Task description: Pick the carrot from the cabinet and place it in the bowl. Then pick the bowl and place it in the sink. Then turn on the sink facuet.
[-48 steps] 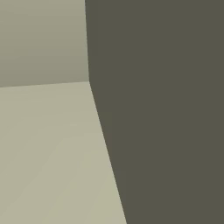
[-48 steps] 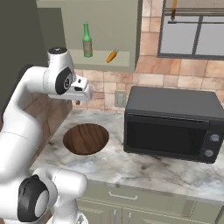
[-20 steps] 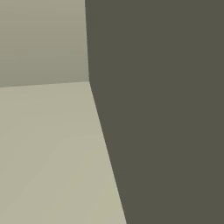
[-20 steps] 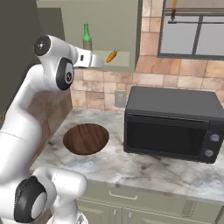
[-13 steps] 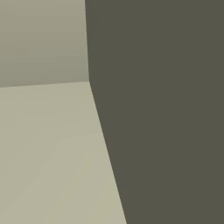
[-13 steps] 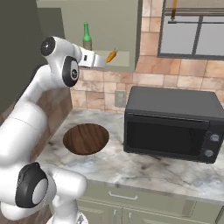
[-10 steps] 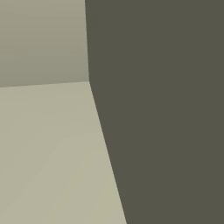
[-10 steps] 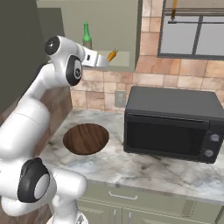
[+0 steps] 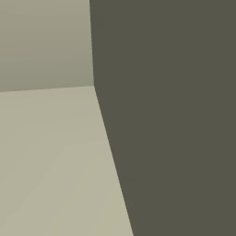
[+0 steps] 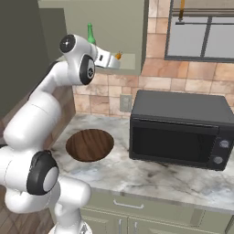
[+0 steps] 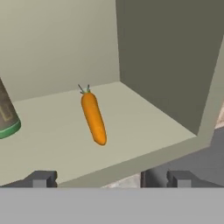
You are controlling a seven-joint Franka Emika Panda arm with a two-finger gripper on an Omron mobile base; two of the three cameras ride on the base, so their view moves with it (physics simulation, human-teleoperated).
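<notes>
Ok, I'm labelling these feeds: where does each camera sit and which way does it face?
Left base view: on the base, facing flat cabinet panels.
Right base view: behind the arm, facing counter, bowl, microwave; white arm shows.
Hand view: on the hand, facing the shelf; open gripper tips show.
Shared: carrot, green bottle.

Tiled wall (image 10: 160, 73), window (image 10: 201, 39), marble counter (image 10: 151, 176)

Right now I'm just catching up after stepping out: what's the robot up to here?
The arm is reaching up into the open cabinet, its gripper open and not yet touching anything. The carrot lies on the shelf just ahead of the fingertips, stem end toward the back, with a green bottle to one side. The wooden bowl sits on the counter below, beside a black microwave.
</notes>
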